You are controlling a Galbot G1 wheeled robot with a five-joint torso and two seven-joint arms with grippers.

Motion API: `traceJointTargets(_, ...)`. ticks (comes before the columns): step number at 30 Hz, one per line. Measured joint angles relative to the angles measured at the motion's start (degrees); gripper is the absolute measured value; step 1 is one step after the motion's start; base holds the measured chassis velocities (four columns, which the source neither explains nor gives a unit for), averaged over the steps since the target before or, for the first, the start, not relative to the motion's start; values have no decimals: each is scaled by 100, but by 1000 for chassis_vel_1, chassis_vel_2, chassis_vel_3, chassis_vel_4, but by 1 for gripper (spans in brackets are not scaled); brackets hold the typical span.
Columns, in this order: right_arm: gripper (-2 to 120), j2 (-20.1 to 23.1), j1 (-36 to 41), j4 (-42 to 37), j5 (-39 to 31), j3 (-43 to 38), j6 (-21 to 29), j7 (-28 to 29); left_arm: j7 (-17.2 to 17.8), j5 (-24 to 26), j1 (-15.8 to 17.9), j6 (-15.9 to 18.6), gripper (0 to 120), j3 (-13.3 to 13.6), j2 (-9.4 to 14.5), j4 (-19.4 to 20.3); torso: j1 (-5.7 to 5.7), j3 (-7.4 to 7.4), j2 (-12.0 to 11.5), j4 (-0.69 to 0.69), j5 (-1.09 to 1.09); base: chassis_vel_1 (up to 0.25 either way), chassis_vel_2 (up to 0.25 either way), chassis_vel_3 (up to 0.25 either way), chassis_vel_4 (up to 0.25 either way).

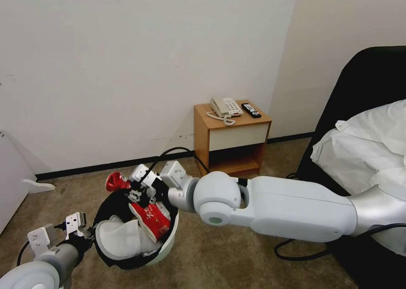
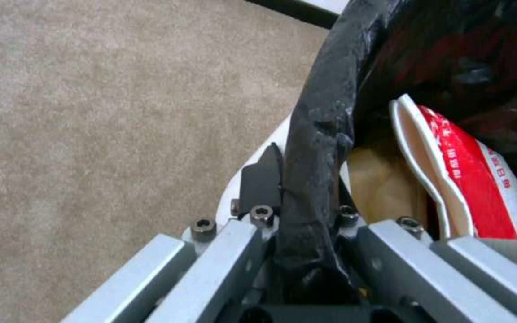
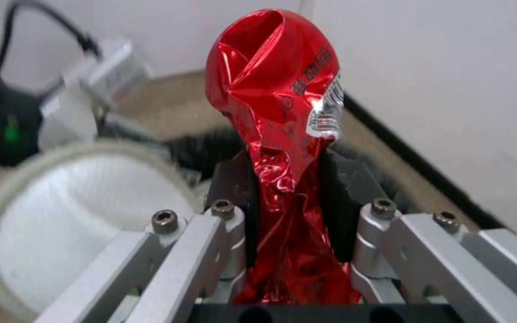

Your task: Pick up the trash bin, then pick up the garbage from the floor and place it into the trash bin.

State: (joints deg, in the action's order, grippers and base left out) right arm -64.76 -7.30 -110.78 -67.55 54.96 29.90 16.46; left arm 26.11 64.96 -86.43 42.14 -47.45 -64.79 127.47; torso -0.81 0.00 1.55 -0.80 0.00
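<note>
My left gripper (image 1: 87,234) is shut on the near rim of the trash bin (image 1: 167,246), a white bin with a black bag, held tilted above the carpet. In the left wrist view the left gripper (image 2: 299,181) pinches the bag-covered rim of the trash bin (image 2: 315,134). Inside lie a white slipper (image 1: 120,238) and a red-and-white slipper (image 1: 152,220) (image 2: 471,179). My right gripper (image 1: 132,190) reaches across over the bin's far rim, shut on a crumpled red snack packet (image 1: 116,181). The right wrist view has the packet (image 3: 276,98) standing up from the right gripper (image 3: 288,193), with the white slipper (image 3: 85,224) below.
A wooden nightstand (image 1: 230,143) with a telephone (image 1: 225,107) and a remote (image 1: 251,110) stands against the wall behind. A bed with white bedding (image 1: 363,149) is at the right, a white cabinet (image 1: 10,183) at the left. A black cable (image 1: 296,253) lies on the carpet.
</note>
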Motion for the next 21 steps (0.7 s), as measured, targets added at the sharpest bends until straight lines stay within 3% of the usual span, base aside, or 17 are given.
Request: traceJointTargets(21,21,-76,511,269,113,299,356,142,1,-1,71,0,1,5,-36,-49,0,0,0,0,0,0,0,0,0)
